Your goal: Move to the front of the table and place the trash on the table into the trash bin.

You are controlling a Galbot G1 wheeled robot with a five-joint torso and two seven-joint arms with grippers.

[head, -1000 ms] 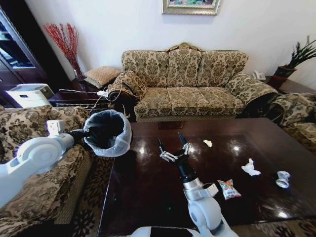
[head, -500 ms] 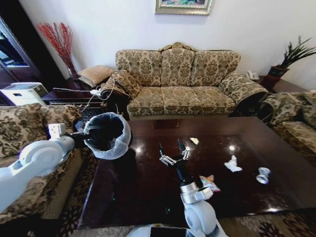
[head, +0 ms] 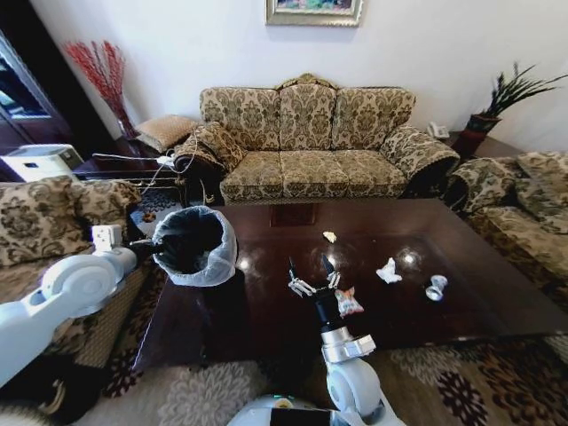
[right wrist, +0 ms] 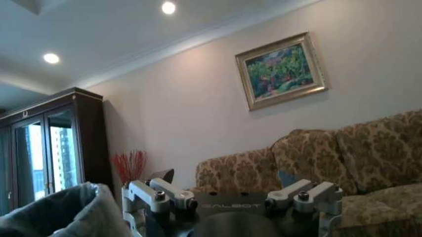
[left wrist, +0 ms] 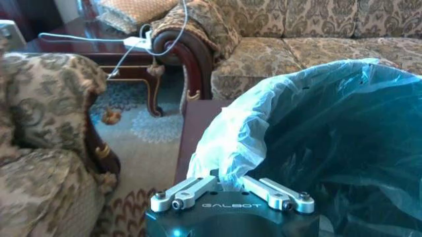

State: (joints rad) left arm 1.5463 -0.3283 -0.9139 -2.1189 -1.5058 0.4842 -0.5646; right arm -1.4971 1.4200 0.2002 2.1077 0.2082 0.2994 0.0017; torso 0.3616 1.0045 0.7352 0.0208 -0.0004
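The left gripper (head: pixel 153 241) clamped the bag-lined round black trash bin's (head: pixel 197 246) rim beside the glossy dark wooden table (head: pixel 266 306); the right gripper (head: pixel 310 273) hovered spread and empty above it.

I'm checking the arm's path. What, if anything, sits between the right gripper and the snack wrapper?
Nothing visible. In the head view the right gripper, fingers open and pointing up, is raised over the table, and the snack wrapper lies just beside it on bare wood. The left gripper grips the trash bin by its rim.
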